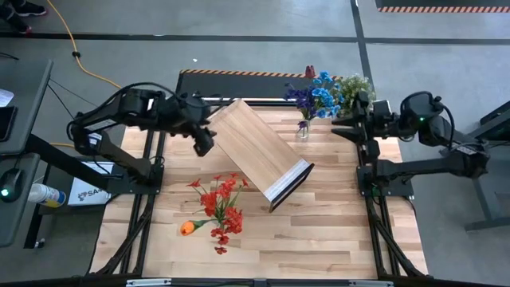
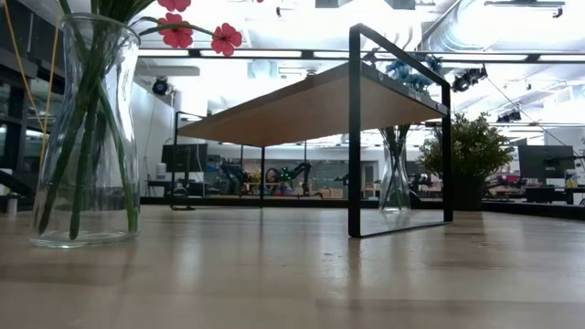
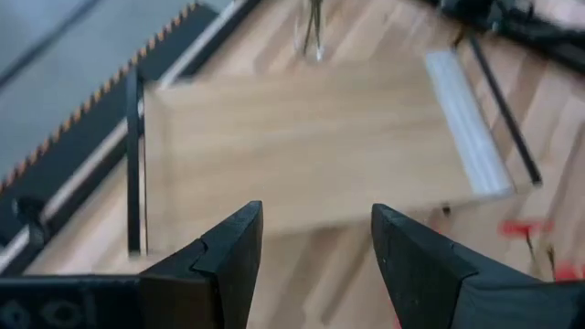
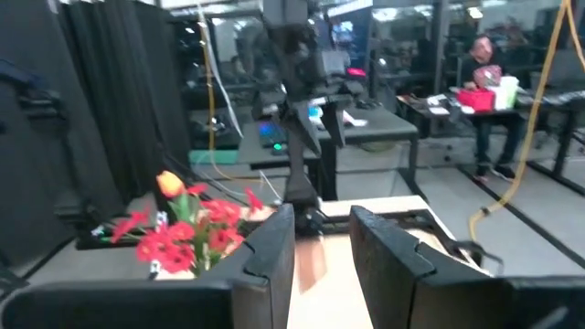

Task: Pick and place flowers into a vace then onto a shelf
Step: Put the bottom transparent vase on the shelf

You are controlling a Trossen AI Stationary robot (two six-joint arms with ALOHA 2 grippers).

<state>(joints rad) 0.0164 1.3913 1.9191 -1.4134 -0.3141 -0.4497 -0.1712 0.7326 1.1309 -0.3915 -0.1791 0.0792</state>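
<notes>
Red and orange flowers (image 1: 219, 209) bunched in glass vase (image 2: 80, 128) on near tabletop (image 1: 319, 231), beside shelf (image 1: 255, 151). Stalks likely thin, limp, light; glass slippery, breakable: best gripped low on body. Left tool (image 3: 315, 247) over shelf, parted, empty. Right tool (image 4: 320, 239) at far right edge, narrowly parted, empty.

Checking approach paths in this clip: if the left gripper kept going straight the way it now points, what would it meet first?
Most likely the shelf: the left gripper, fingers apart and empty, points down at its light-wood top. Nothing shows between them, though depth is hard to judge.
</notes>
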